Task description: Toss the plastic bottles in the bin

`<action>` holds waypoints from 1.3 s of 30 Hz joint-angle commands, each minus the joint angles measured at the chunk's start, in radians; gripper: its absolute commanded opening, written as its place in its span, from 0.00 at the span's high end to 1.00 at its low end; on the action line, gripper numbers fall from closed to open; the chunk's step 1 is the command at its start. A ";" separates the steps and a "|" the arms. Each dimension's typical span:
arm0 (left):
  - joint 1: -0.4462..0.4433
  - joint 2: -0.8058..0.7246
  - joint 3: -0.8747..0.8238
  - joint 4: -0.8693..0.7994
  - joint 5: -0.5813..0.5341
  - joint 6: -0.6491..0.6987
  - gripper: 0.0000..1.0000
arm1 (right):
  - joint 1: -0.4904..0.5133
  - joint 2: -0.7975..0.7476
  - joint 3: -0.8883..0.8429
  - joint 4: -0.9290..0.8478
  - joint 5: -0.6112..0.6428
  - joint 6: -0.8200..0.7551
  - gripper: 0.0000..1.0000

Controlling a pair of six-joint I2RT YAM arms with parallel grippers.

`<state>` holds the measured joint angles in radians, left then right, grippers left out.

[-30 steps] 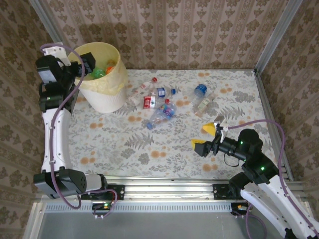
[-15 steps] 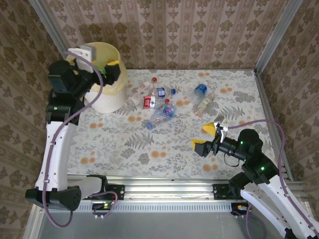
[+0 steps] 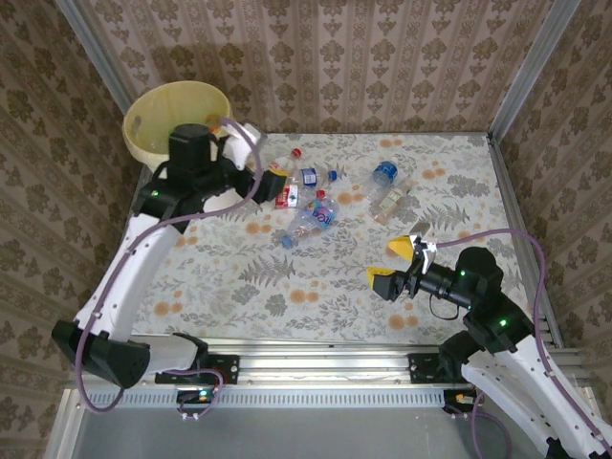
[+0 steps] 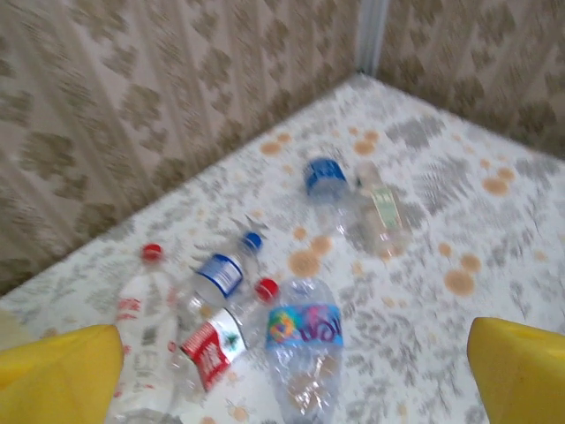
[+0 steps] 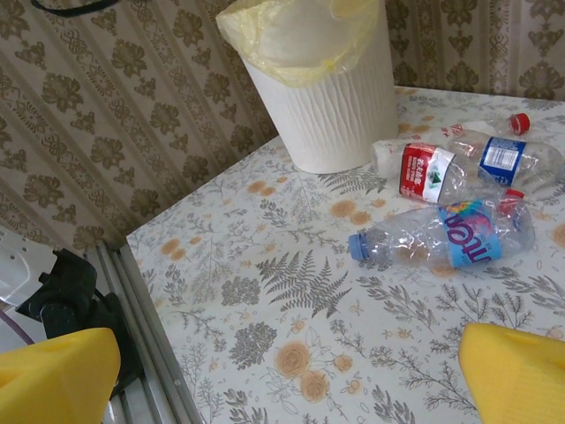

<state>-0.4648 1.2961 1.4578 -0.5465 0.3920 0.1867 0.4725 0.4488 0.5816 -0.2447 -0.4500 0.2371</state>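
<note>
1. Big round white bin (image 3: 153, 105) w/ pale yellow bag liner: far-left corner.
2. Left gripper (image 4: 287, 371): fingers wide, empty, hovering over main pile.
3. Small clear crumpled plastic bottles (image 3: 304, 199): mid-table, touching/overlapping. Two more bottles (image 3: 387, 189) just right of them. Prob. empty, so light, thin-walled, slick, will roll. Grab across mid-body at label.
4. Right gripper (image 3: 393, 264): fingers wide, empty, near edge of table (image 3: 220, 287).

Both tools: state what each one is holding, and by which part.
Nothing is held. The left tool hangs open by the plastic bottles next to the bin; the right tool hangs open over the table, its jaws empty.
</note>
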 commanded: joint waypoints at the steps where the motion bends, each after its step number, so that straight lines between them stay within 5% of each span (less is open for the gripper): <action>1: -0.061 0.063 0.000 -0.099 -0.060 0.076 0.00 | 0.006 -0.001 0.020 -0.013 -0.004 -0.010 0.00; 15: -0.180 0.392 0.029 -0.207 -0.213 0.079 0.06 | 0.006 -0.007 0.018 -0.013 -0.010 -0.009 0.00; 39: -0.166 0.708 0.127 -0.289 -0.256 -0.003 0.08 | 0.006 -0.013 0.013 -0.005 -0.012 -0.007 0.00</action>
<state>-0.6342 1.9827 1.5528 -0.8162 0.1436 0.2020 0.4725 0.4507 0.5816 -0.2531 -0.4503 0.2367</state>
